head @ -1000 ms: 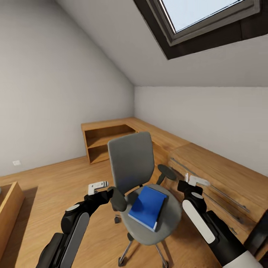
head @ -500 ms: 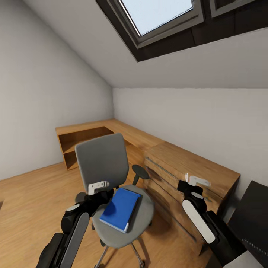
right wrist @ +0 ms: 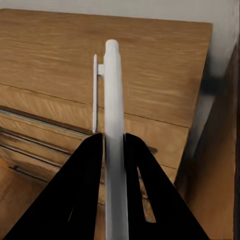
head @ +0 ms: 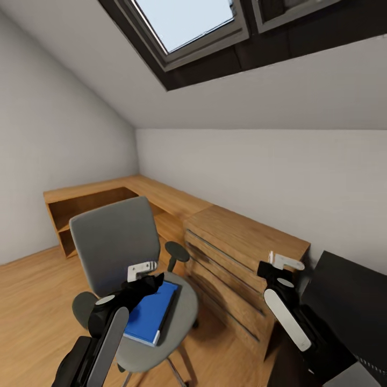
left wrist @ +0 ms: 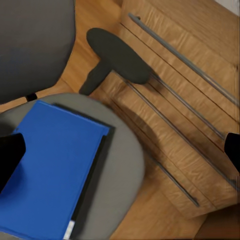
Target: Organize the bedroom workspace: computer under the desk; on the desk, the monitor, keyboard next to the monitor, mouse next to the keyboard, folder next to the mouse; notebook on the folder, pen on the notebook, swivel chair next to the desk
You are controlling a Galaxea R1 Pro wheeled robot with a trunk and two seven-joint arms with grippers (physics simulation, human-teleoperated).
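- swivel chair (head: 115, 242) stands beside the wood drawer unit (head: 242, 252).
- folder (head: 148, 317) lies flat on its seat, directly under left gripper (head: 144, 270); jaws spread, empty.
- right gripper (head: 284, 263) farther off, jaws clamping pen (right wrist: 114, 150).

One swivel chair (head: 115, 252), with two black armrests, one (head: 177, 251) at its far side and one (head: 85, 305) at its near side. One blue folder (head: 149, 315) on the seat. One white pen (right wrist: 115, 145) between the right gripper's (right wrist: 114, 150) two fingers. One light wood drawer unit (head: 242, 258) with several drawer fronts; one open wood shelf unit (head: 80, 207). Two robot arms. Two skylight panes (head: 183, 19). One glossy black desk (head: 349, 301) corner.
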